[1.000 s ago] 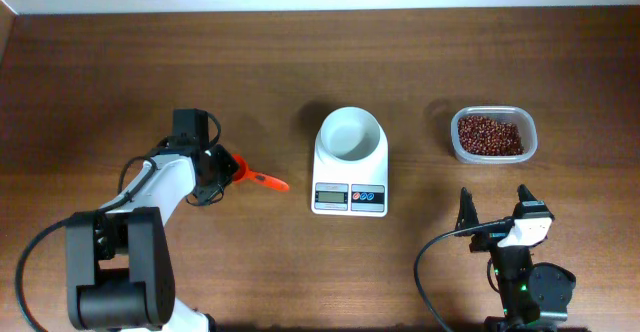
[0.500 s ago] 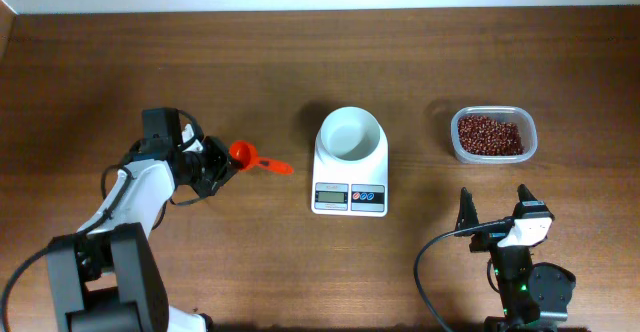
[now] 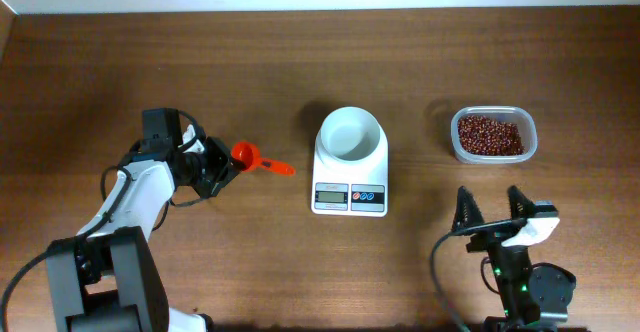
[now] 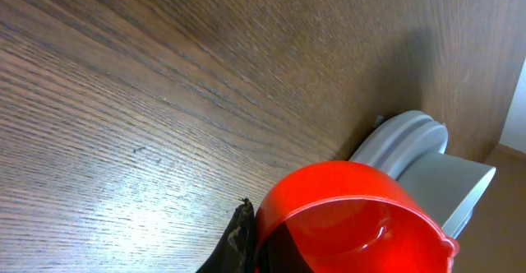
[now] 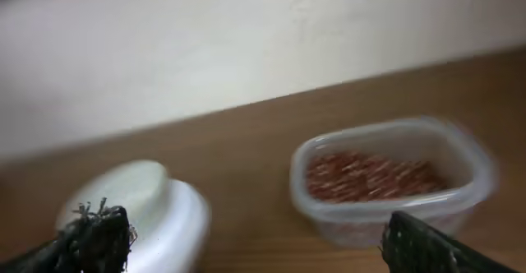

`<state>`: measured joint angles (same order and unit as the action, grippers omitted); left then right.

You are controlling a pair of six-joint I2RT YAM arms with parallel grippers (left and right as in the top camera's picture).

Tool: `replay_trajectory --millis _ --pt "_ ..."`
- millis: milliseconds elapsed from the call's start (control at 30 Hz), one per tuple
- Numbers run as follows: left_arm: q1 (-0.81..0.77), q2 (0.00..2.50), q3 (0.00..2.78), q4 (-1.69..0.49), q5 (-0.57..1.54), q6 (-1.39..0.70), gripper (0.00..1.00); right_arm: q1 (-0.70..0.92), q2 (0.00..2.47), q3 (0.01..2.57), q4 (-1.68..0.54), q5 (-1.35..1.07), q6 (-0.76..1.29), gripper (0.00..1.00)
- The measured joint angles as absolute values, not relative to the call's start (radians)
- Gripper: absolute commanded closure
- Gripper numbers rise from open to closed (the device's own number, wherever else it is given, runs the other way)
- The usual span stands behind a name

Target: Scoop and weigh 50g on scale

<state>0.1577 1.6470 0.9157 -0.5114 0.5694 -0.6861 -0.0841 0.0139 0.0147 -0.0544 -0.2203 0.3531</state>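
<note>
The left gripper (image 3: 222, 164) is pinched shut on the bowl end of the orange-red scoop (image 3: 245, 155), whose handle points right toward the scale (image 3: 350, 200) without touching it. The scale sits at the middle of the table (image 3: 300, 62), with its round white bowl (image 3: 350, 134) on top. The beans (image 3: 490, 134) lie heaped in the clear tub (image 3: 531, 144) right of the scale, well apart from the scoop. The right gripper (image 3: 490, 210) hovers nearer the front edge than the tub, its fingers spread wide.

My overhead view is sharp and evenly lit. The right wrist view is blurred throughout; my left wrist view shows glare on the tabletop (image 4: 115, 199) at 8 o'clock.
</note>
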Motion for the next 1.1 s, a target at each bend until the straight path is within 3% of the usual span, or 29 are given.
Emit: replay_trajectory --millis 133,333,767,1100 --pt "0.158 1.647 0.916 -0.512 0.569 -0.686 1.00 -0.084 0.014 0.015 -0.049 -0.374 0.794 0.01" --pt "0.158 1.647 0.915 -0.512 0.569 -0.686 1.00 -0.084 0.014 0.015 -0.046 -0.543 1.039 0.01" --pt "0.158 1.647 0.916 -0.577 0.572 -0.686 1.00 -0.084 0.074 0.098 -0.040 -0.754 0.964 0.00" --pt "0.158 1.556 0.915 -0.648 0.553 -0.686 1.00 -0.070 0.604 0.456 -0.043 -0.997 0.919 0.04"
